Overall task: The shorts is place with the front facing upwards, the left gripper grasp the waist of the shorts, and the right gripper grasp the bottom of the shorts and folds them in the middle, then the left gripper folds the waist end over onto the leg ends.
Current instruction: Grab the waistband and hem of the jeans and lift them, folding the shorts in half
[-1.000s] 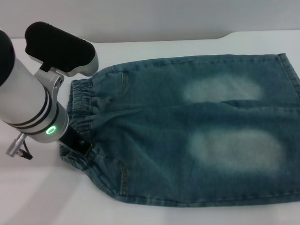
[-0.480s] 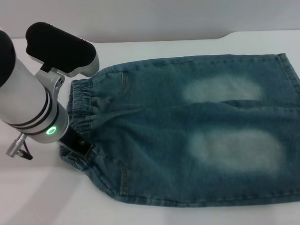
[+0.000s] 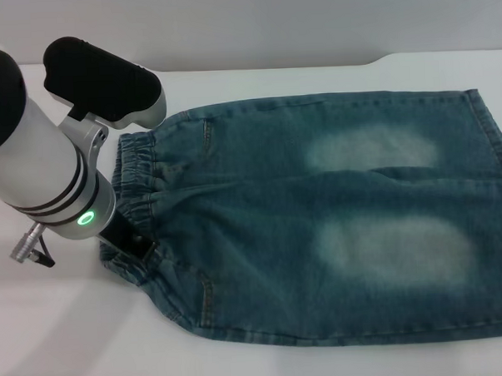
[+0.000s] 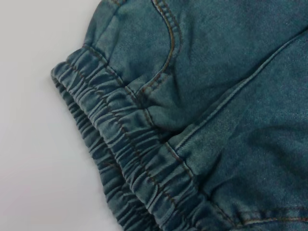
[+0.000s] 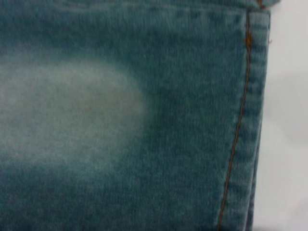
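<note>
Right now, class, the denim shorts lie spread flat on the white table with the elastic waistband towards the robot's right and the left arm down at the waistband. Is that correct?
Not quite. The waistband of the shorts lies towards the robot's left, with the leg hems on its right; the head view shows this. The rest holds: the shorts are spread flat on the white table, and the left arm is down at the waistband.

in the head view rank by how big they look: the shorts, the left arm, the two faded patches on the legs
1. shorts
2. left arm, though nearness to the camera enlarges it
3. near faded patch
4. far faded patch, clearly smaller
</note>
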Available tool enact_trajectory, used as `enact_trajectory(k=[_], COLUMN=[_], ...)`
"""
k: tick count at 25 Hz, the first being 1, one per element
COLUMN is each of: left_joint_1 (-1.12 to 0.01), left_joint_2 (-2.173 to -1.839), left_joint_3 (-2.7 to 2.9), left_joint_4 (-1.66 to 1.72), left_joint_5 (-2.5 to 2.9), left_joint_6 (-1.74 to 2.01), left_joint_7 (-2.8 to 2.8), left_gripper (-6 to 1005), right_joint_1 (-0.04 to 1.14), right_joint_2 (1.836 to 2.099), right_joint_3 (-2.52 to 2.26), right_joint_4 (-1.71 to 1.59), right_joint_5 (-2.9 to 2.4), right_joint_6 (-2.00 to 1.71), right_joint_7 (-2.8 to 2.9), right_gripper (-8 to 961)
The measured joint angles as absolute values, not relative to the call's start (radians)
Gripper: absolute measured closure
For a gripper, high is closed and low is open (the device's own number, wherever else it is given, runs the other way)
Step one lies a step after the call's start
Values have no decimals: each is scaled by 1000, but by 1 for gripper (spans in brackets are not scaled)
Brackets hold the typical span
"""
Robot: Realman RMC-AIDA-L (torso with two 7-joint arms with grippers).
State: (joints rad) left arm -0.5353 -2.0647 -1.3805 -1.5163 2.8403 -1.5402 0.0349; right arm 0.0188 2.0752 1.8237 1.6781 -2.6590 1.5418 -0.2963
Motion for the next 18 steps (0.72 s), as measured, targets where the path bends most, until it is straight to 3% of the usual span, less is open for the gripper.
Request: enact_trajectory(k=[2, 7, 10, 16, 18], left_joint_1=[-535, -535, -535, -536, -536], left_joint_2=[-2065, -2065, -2065, -2066, -2066], left_joint_3=[-1381, -1381, -1380, -1378, -1377], left_joint_4=[-1516, -1517, -1517, -1518, -1518], left_joint_5=[2840, 2838, 2837, 2836, 2836], left_joint_6=[-1540, -1542, -1543, -1548, -1548], left_joint_7=[36, 36, 36, 36, 35], left_gripper=[962, 962, 962, 962, 962], right_joint_1=[22, 15, 16, 17, 17], right_joint_2=[2075, 2075, 2075, 2077, 2076], right_joint_3=[1824, 1813, 1809, 1804, 1804], right_joint_4=[1662, 1686, 1690, 1693, 1695], right_joint_5=[-2660, -2659, -2658, -2655, -2655], right_joint_6=[1539, 1537, 1539, 1543, 1544], right_joint_7=[-303, -318, -324, -340, -343], right_gripper=[337, 572, 804, 949, 949])
